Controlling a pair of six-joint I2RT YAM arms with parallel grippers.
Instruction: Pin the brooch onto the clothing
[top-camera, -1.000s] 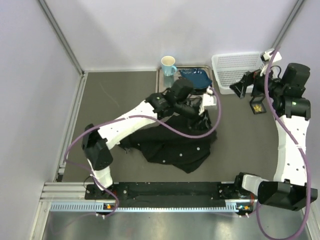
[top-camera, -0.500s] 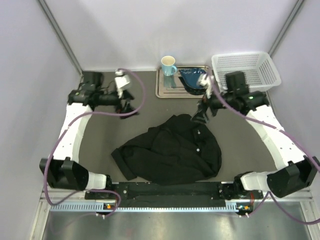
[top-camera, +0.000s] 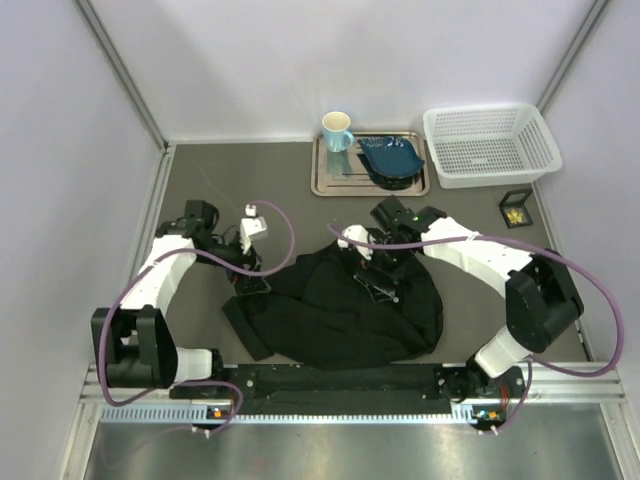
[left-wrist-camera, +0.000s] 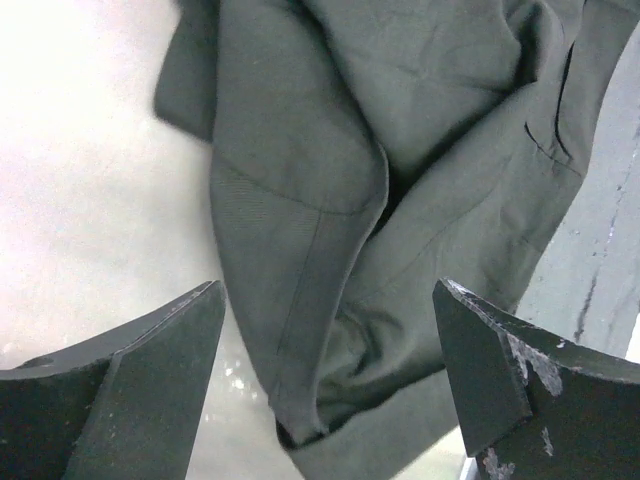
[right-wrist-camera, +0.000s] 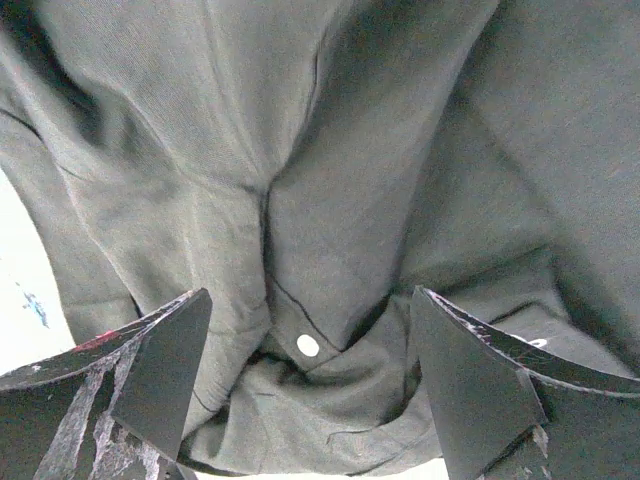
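The clothing (top-camera: 340, 315) is a black shirt lying crumpled mid-table. My left gripper (top-camera: 247, 283) is at its left edge, and in the left wrist view the left gripper (left-wrist-camera: 328, 300) stands open over a folded edge of the clothing (left-wrist-camera: 300, 230). My right gripper (top-camera: 383, 283) is low over the shirt's upper middle. In the right wrist view the right gripper (right-wrist-camera: 310, 300) is open, astride bunched clothing (right-wrist-camera: 330, 180) with a white button (right-wrist-camera: 308, 345). The golden brooch (top-camera: 515, 211) lies in a small black box (top-camera: 516, 199) at the right, far from both grippers.
At the back stands a metal tray (top-camera: 330, 183) holding a dark blue dish (top-camera: 392, 157), with a light blue mug (top-camera: 337, 130) at its left corner. A white basket (top-camera: 490, 147) sits at the back right. Grey walls enclose the table.
The right arm has swung in from the back right and the left arm out from over the shirt's middle, and both have come down lower over the shirt, the left to its left edge, the right to its upper middle. Both grippers stand open now.
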